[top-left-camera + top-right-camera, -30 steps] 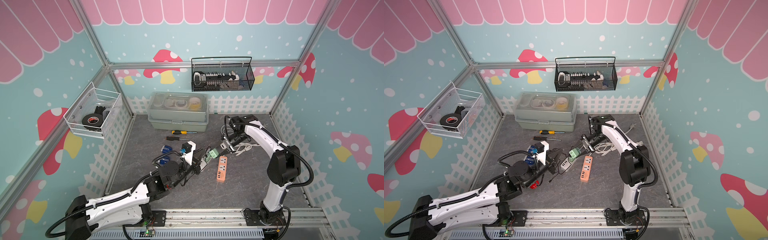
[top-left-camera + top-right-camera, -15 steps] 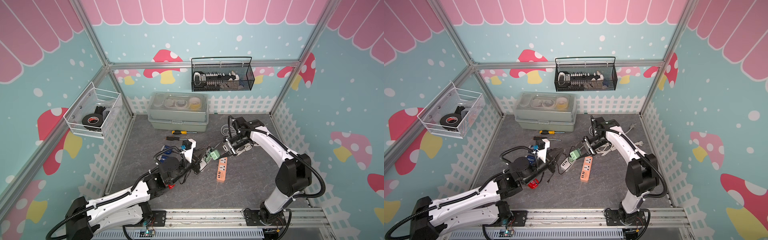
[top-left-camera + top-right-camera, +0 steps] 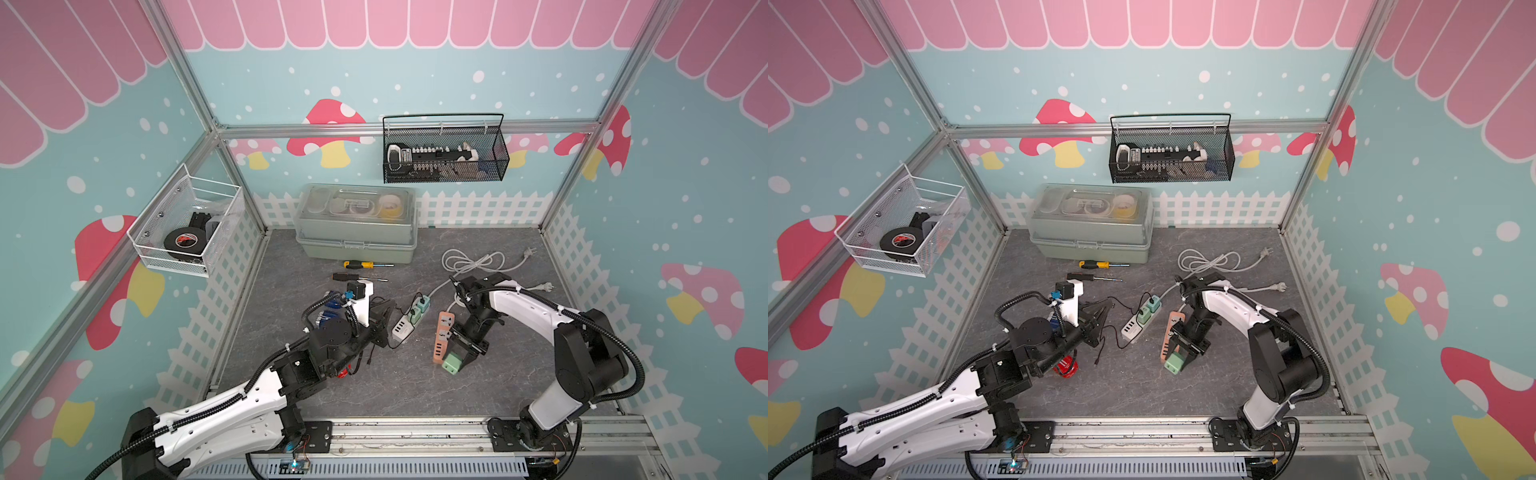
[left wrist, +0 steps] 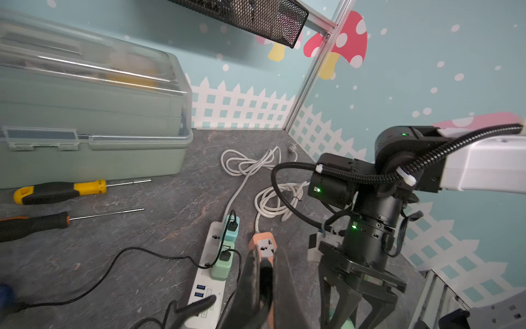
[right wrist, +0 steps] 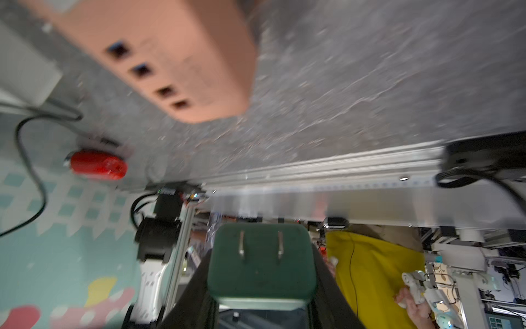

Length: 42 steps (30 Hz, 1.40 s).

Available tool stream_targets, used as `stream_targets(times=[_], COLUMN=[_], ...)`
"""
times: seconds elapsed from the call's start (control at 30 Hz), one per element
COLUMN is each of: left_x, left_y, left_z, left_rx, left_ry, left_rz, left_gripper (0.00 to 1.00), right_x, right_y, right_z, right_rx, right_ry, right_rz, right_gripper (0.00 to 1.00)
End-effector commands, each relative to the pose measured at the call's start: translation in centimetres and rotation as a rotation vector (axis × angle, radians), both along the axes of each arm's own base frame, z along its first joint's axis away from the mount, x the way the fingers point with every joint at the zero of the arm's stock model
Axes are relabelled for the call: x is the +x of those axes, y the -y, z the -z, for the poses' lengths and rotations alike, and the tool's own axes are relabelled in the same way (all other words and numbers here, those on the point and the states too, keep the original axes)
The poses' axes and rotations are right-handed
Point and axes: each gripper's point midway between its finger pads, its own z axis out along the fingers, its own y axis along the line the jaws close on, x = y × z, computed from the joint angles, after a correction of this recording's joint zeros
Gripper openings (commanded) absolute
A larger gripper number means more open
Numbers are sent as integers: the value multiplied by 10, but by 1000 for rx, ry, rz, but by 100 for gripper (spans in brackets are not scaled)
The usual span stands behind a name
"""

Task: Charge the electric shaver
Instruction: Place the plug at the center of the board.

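My right gripper point(image 5: 260, 256) is shut on a green plug adapter point(image 5: 260, 265) whose two metal prongs face outward. In both top views it point(image 3: 454, 360) point(image 3: 1173, 363) hangs beside the near end of the orange power strip point(image 3: 443, 337) point(image 3: 1168, 337) point(image 5: 182, 57). A small red device with a silvery end, which I take for the electric shaver point(image 3: 1065, 368) point(image 5: 98, 165), lies by the left arm's wrist. My left gripper point(image 4: 266, 260) point(image 3: 383, 319) is shut high over the table, to the left of the white power strip point(image 4: 209, 284) point(image 3: 402, 330). Thin black cables point(image 4: 122, 252) run past its fingers; whether one is pinched is unclear.
Two adapters point(image 3: 417, 309) with black cables sit in the white strip. One cable's loose end point(image 3: 1096, 364) lies on the mat. Two screwdrivers point(image 3: 361, 270), a green toolbox point(image 3: 357, 232), coiled white cords point(image 3: 473, 262) and a blue object point(image 3: 328, 309) lie around. Wire baskets hang on the walls.
The right arm has carried the green adapter away from the white strip toward the front, to the near end of the orange strip. The left arm has barely shifted.
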Motion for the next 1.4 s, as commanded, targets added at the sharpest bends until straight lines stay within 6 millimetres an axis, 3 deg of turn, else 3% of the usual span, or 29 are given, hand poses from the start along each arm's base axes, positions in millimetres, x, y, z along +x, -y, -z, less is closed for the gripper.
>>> stream_targets(times=[0.0,0.17,0.3,0.47,0.67,0.8,0.9,1.03,1.13,1.23,1.27,1.3,1.37], left_x=[1,-5,-4,-2,0,10,23,42,54,64,68,70,75], left_y=[-6,10,15,24,27,23,18,14,11,8,7,8,10], left_z=[-8,7,18,19,16,18,16,16,17,19,18,16,9], left_rx=[14,-30,-71,-121,-135,-221,-319,-431,-504,-578,-607,-630,-679], left_ry=[-38,-91,-116,-138,-220,-363,-477,-632,-740,-849,-878,-894,-921], left_rz=[-26,50,56,68,62,27,-4,-30,-54,-61,-65,-66,-59], left_gripper=[0,0,0,0,0,0,0,0,0,0,0,0,0], right_x=[11,31,28,18,36,38,42,57,64,79,89,100,133], right_y=[35,26,32,49,47,43,38,34,33,31,29,22,-16], right_z=[13,8,8,37,57,65,62,38,8,-39,-59,-77,-127], right_rx=[-167,-151,-180,-240,-233,-208,-173,-147,-130,-108,-87,-41,201], right_ry=[148,205,202,171,191,166,187,267,318,463,544,631,856], right_rz=[-58,-19,-12,-6,3,-30,-37,-56,-63,-41,-27,-11,66], right_gripper=[0,0,0,0,0,23,48,73,80,80,76,70,62])
